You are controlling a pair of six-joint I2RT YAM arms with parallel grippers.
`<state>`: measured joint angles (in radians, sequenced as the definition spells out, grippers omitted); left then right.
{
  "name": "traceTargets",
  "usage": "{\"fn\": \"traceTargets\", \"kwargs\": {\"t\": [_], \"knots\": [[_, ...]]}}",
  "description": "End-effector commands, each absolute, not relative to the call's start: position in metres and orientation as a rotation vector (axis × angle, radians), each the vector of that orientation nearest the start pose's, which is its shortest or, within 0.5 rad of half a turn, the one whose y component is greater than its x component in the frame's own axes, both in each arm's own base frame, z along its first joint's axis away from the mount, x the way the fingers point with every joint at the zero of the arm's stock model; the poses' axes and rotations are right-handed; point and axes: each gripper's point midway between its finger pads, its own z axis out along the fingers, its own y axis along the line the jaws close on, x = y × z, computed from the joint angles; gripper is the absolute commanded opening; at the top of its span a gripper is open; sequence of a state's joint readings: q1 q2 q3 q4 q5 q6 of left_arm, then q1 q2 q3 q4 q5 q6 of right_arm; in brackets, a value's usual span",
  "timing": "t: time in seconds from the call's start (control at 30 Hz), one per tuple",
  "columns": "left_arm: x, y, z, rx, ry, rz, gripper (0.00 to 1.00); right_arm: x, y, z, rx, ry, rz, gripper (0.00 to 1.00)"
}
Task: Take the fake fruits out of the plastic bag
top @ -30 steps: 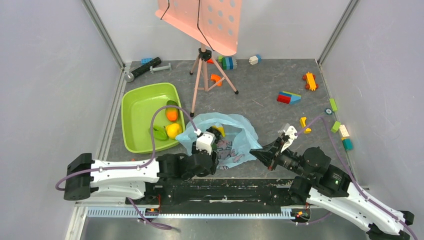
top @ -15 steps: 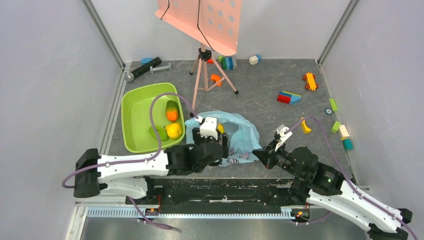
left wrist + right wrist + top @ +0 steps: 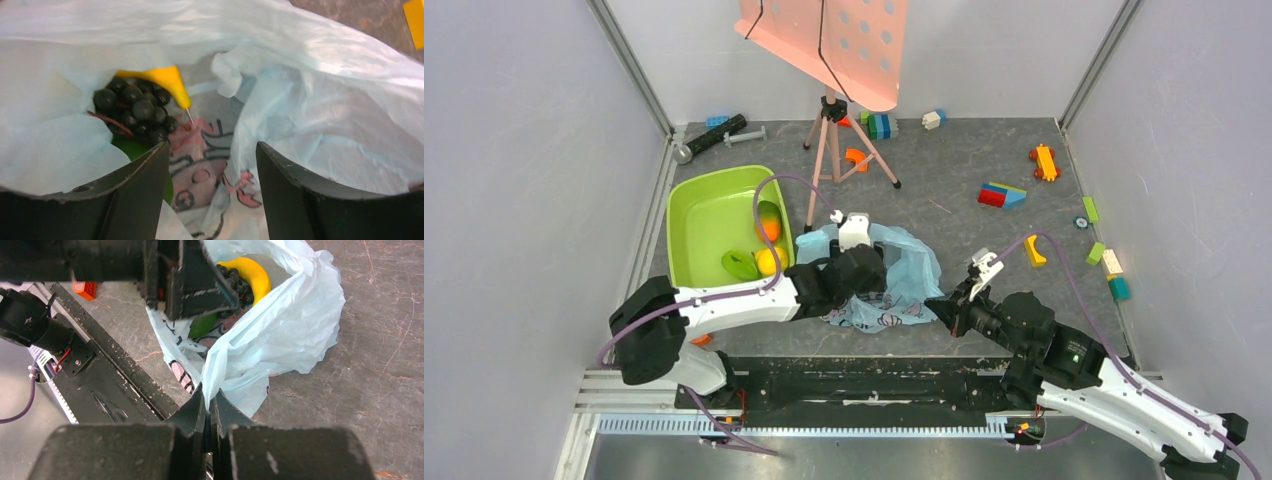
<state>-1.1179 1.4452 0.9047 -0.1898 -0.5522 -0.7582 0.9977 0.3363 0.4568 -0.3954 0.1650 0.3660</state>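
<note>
The light-blue plastic bag (image 3: 911, 268) lies at the table's front middle with its mouth open. My left gripper (image 3: 861, 268) is open and empty inside the mouth (image 3: 212, 148). Just ahead of it lie a dark grape bunch (image 3: 135, 107), a yellow banana tip (image 3: 170, 80) and a green fruit (image 3: 131, 147). My right gripper (image 3: 941, 303) is shut on the bag's near right edge (image 3: 210, 392) and holds it up. The right wrist view also shows the bag (image 3: 285, 325), the banana (image 3: 252, 271), the grapes (image 3: 235, 282) and the green fruit (image 3: 202, 325).
A lime-green tub (image 3: 699, 215) stands left of the bag with an orange fruit (image 3: 768, 230), a yellow one (image 3: 770, 261) and a green one (image 3: 741, 266). A tripod stand (image 3: 829, 140) is behind the bag. Toy bricks (image 3: 1002, 195) lie scattered at the right and back.
My left gripper has moved forward and to the right, across the bag's mouth. My right gripper has kept its hold on the bag's edge and shifted slightly.
</note>
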Motion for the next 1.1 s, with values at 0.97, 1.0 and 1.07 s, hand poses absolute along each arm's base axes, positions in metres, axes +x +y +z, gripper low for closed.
{"fn": "traceTargets", "kwargs": {"t": [0.97, 1.0, 1.07], "knots": [[0.32, -0.277, 0.063, -0.146, 2.317, -0.17, 0.84, 0.144, 0.199, 0.184, -0.507, 1.831, 0.79, 0.0], [0.321, -0.277, 0.061, -0.146, 2.322, -0.168, 0.86, 0.144, 0.199, 0.184, -0.507, 1.833, 0.789, 0.0], [0.324, -0.277, 0.055, -0.143, 2.338, -0.15, 0.89, 0.144, 0.199, 0.185, -0.508, 1.834, 0.789, 0.0]]}}
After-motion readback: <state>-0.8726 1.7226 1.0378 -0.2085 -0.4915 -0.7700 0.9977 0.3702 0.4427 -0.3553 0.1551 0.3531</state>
